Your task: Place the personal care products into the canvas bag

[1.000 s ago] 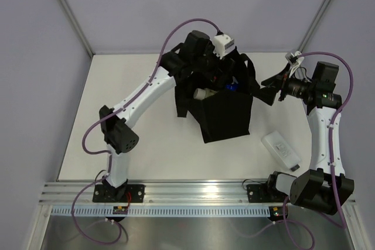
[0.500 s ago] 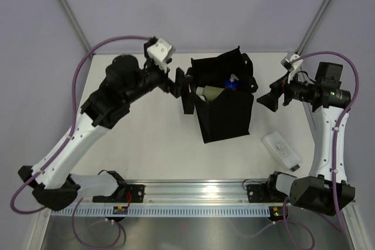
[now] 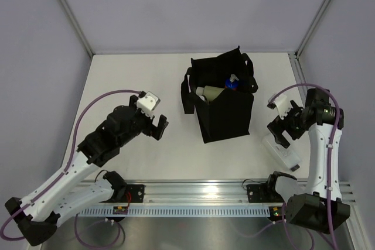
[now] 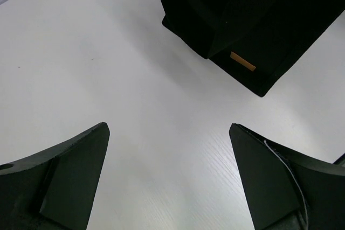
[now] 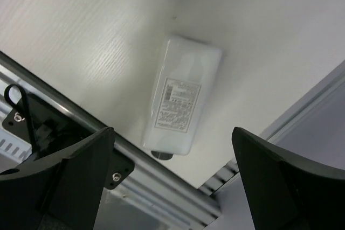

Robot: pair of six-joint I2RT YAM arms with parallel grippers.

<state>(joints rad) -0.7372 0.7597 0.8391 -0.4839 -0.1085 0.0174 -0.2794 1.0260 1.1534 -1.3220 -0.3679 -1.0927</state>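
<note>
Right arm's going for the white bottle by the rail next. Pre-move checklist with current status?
1. Right hand open and empty: ok.
2. Bottle sits between its fingers in the wrist view: ok.
3. Fingers straddle the bottle's narrow width: ok.
4. Bottle lies flat, label up, nothing on it: ok. Its cap end is close to the rail, so watch that.
5. Left hand open, apart from the bag: ok.
6. Bag upright, mouth open: ok. Room left inside: cannot tell.
</note>
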